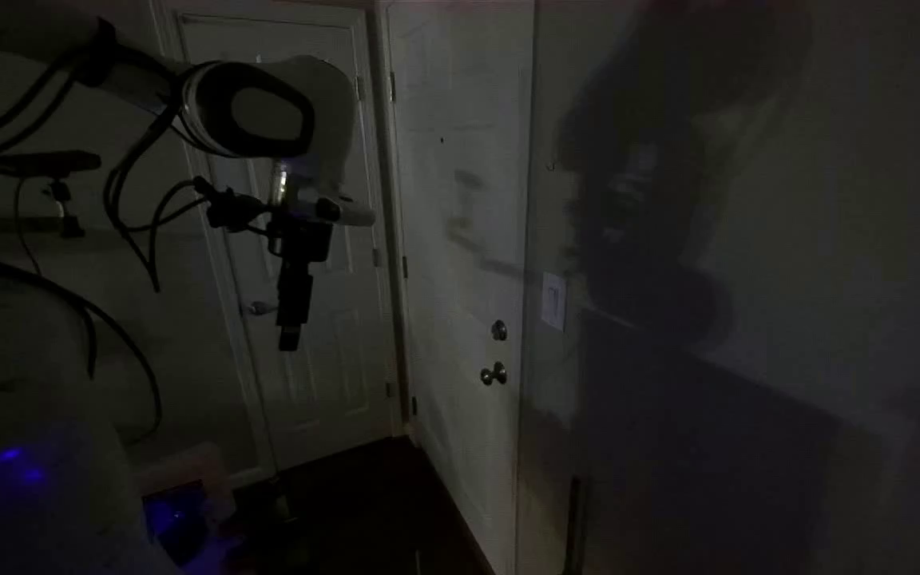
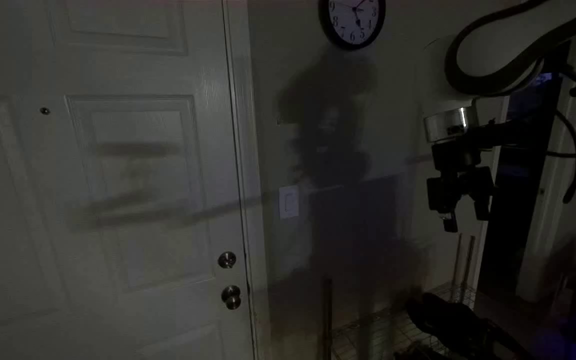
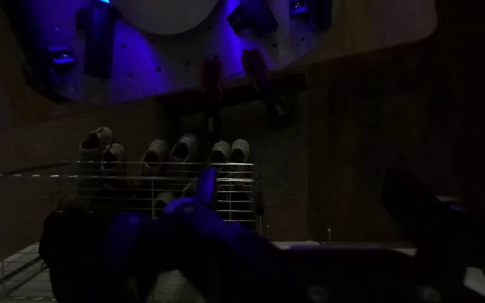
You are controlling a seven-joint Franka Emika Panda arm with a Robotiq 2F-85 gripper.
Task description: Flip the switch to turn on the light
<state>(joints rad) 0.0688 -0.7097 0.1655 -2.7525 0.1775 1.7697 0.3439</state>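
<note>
I have the switch [image 2: 289,202] on the wall [image 2: 398,100], just right of the door [image 2: 103,185] as I look, higher than the deadbolt [image 2: 227,260] and knob [image 2: 231,297]. It stands upright, its long axis vertical, flat to the wall with its face turned out into the room. The inner rectangle [image 2: 289,202] runs upright too; in this gloom I cannot tell which way it tips. A broad shadow [image 2: 353,225] darkens the wall just beside it.

My jaws are apart, with a clear gap between the fingertips [image 2: 450,225], and they point at the floor rather than toward the switch. In an exterior view with the clock [image 2: 352,22] high on the wall, they hang well to the right of the switch, tips slightly lower in the picture. In an exterior view where the arm [image 1: 268,112] reaches in from the upper left, I see them nearly edge-on, well to the left of the switch, tips a little below it. How far out from the wall they are I cannot judge. Through the wrist view I look down past the spread jaws at shoes [image 3: 183,149] by a wire rack [image 3: 153,179].
</note>
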